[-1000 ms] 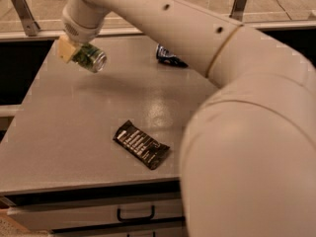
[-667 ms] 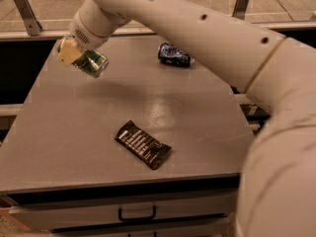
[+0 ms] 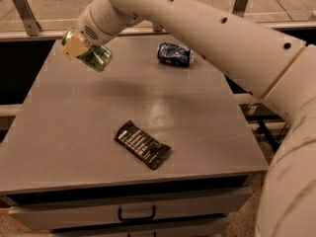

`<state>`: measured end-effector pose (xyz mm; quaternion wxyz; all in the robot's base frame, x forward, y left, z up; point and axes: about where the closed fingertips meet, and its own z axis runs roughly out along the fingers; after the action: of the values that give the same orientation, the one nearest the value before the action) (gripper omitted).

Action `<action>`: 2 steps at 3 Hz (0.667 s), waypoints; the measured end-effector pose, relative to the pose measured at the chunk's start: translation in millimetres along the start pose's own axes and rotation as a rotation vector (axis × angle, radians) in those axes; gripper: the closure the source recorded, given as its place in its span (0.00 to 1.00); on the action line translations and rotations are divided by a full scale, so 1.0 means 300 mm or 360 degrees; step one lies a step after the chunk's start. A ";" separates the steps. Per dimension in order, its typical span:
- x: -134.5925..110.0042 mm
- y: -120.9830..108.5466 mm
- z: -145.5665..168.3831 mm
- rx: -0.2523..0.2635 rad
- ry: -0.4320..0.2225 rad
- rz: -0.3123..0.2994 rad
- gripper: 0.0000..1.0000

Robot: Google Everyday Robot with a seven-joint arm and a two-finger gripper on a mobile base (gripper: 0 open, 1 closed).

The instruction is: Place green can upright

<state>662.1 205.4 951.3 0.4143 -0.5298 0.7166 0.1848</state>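
The green can (image 3: 97, 57) is held in my gripper (image 3: 81, 49) over the far left part of the grey table (image 3: 89, 127). The can is tilted, its silver end pointing down and to the right, and it hangs clear above the tabletop. The gripper's pale fingers (image 3: 74, 46) are shut around the can's body. My white arm reaches in from the right, across the top of the view.
A crushed dark blue can (image 3: 174, 54) lies on its side at the back of the table. A dark snack wrapper (image 3: 142, 144) lies flat near the front middle. A drawer handle (image 3: 137, 215) shows under the table's front edge.
The arm has swung back so more of the table shows. The gripper and green can stay over the far left of the table, still tilted.
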 end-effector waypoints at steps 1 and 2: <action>0.011 -0.028 -0.042 0.0010 -0.0040 -0.0051 1.00; 0.069 -0.090 -0.168 0.0089 -0.0044 -0.0109 1.00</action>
<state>664.6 147.4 969.2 0.4449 -0.5397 0.6971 0.1576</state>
